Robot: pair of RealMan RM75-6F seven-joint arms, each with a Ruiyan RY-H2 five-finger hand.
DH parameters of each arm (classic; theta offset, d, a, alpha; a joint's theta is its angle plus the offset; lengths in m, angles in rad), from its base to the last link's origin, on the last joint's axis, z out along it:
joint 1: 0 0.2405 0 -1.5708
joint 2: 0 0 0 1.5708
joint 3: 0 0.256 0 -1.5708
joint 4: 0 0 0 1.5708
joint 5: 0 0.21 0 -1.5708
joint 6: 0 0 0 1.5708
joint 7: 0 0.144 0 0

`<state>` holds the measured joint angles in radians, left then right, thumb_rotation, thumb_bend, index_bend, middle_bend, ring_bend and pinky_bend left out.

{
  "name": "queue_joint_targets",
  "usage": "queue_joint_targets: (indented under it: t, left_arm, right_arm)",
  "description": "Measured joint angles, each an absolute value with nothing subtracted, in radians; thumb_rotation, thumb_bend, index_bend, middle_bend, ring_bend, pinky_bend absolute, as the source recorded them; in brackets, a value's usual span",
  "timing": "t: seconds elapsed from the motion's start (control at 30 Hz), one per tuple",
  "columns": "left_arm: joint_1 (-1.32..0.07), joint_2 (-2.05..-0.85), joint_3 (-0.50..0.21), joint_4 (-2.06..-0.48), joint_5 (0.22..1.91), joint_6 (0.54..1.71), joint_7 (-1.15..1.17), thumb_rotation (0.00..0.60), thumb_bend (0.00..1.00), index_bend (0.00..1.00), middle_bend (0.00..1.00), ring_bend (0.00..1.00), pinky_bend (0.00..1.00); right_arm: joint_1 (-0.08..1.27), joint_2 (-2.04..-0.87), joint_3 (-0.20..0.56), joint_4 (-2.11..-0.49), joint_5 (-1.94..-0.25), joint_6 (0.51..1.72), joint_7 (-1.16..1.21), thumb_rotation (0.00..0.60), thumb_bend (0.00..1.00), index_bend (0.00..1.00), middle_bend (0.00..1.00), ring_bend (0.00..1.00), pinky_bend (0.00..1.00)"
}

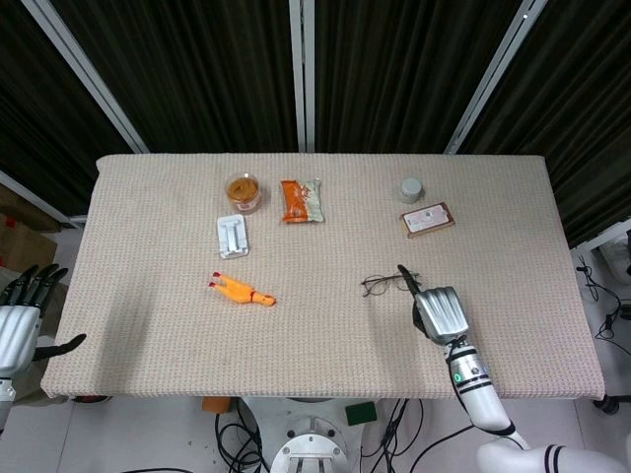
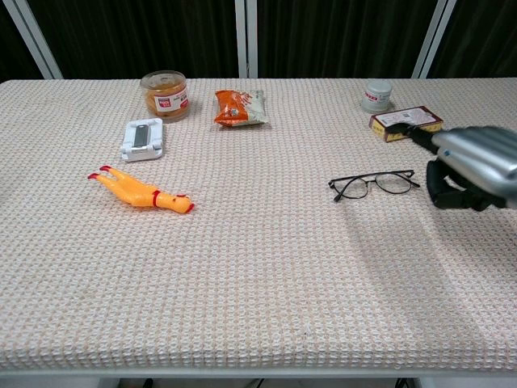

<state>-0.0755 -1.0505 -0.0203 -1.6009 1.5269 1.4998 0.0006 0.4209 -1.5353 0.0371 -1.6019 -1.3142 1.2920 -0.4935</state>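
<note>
Right robot hand beside glasses, toward the table's front-right.
Fingers curled, apparently holding nothing. Glasses look light, thin-framed and fragile; best pinched at the bridge or a temple.

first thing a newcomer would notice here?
Probably the right hand, raised near the table's right edge beside the glasses but apart from them. Next, the bright yellow rubber chicken lying left of centre on the beige table.
</note>
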Motion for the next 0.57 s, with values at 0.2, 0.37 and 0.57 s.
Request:
queue_joint_targets:
  t: [0.2, 0.37, 0.57]
  left_arm:
    - [-0.06, -1.054, -0.014, -1.599, 1.538, 1.525, -0.003, 0.502, 0.02, 0.12, 0.08, 0.03, 0.16]
    - [-0.048, -1.063, -0.01, -1.597, 1.545, 1.544, 0.002, 0.506, 0.02, 0.12, 0.08, 0.03, 0.16]
    - [-0.041, -1.066, -0.005, -1.611, 1.574, 1.568, 0.024, 0.506, 0.02, 0.12, 0.08, 0.03, 0.16]
  right_arm:
    - [0.304, -1.372, -0.002, -1.532, -1.471, 1.545, -0.327, 0.6, 0.56, 0.03, 0.2, 0.09, 0.21]
    - [0.177, -1.237, -0.007, -1.375, -1.458, 1.641, -0.164, 0.6, 0.32, 0.0, 0.0, 0.0, 0.0]
    - [0.075, -1.149, 0.012, -1.35, -1.353, 1.642, -0.055, 0.6, 0.33, 0.0, 0.0, 0.0, 0.0]
